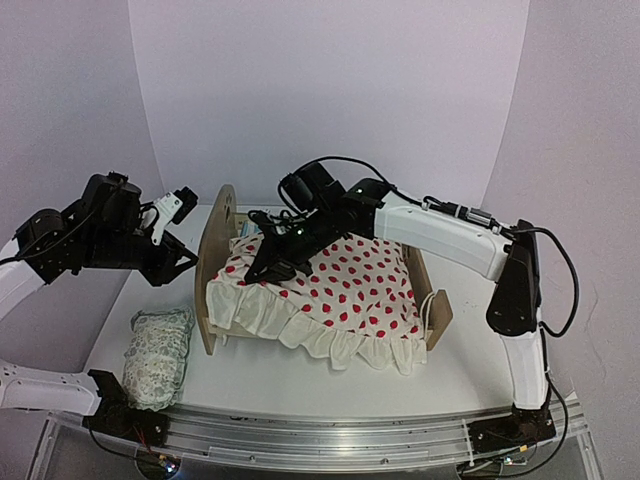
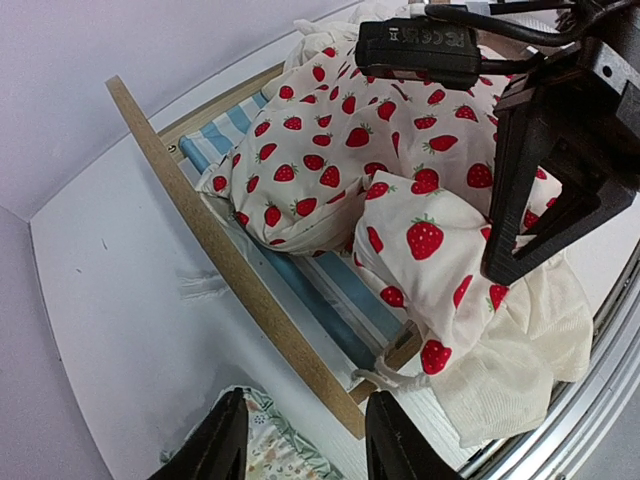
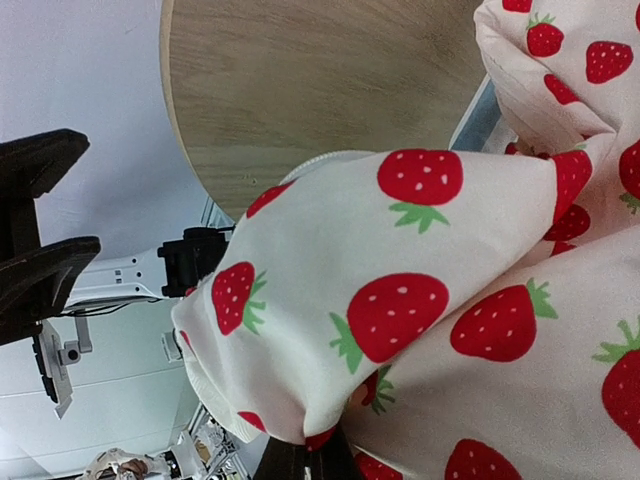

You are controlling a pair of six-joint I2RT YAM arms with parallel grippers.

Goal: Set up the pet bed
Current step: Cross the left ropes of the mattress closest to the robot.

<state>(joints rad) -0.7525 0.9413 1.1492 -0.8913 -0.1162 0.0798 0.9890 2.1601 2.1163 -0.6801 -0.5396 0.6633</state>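
Left arm: raised off the table, elbow folded, wrist section pointing right and a little down from the left side of the top view. Left gripper: jaws parted, nothing between them. The left wrist view shows its two black fingers standing apart at the bottom edge.

Right arm: lower link upright above its base, white forearm stretched left across the middle. Right gripper: angled down and left, fingertips pinched together on a fold of the strawberry-print blanket. Only the tips show in the right wrist view.

The two grippers are apart, not touching.
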